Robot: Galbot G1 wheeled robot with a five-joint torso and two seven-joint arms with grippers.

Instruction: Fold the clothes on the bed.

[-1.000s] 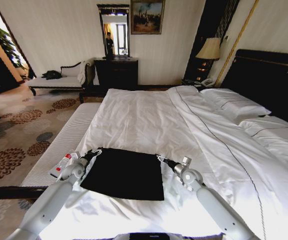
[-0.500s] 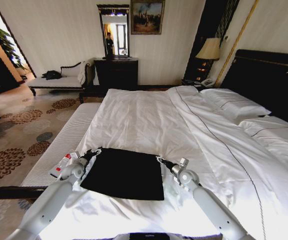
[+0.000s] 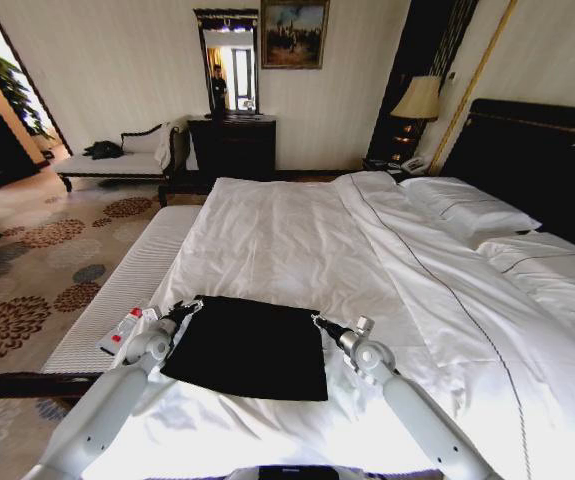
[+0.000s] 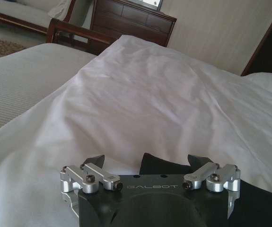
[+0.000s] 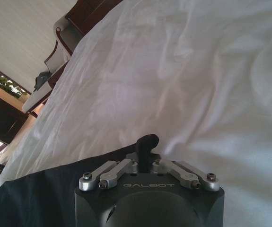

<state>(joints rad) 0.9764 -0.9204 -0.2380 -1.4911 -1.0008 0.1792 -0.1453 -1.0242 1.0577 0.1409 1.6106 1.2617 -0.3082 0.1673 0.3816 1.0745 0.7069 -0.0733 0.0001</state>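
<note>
The clothes, a black T-shirt (image 3: 247,345), lie folded into a flat rectangle on the near part of the white bed (image 3: 287,230). My left gripper (image 3: 189,307) sits at the shirt's far left corner. In the left wrist view this gripper (image 4: 147,161) is open, with a tip of black cloth (image 4: 164,166) between its spread fingers. At the far right corner is my right gripper (image 3: 317,320). The right wrist view shows that gripper (image 5: 147,146) shut on a small pinch of the black fabric (image 5: 41,198).
A ribbed white bench (image 3: 117,290) runs along the bed's left side, with a small red and white item (image 3: 122,330) on it. Pillows (image 3: 467,210) and a dark headboard (image 3: 537,160) are at the right. A chaise (image 3: 117,160) and dresser (image 3: 232,145) stand by the far wall.
My right arm's wrist has shifted slightly left toward the shirt. The shirt and both grippers stay at the same corners.
</note>
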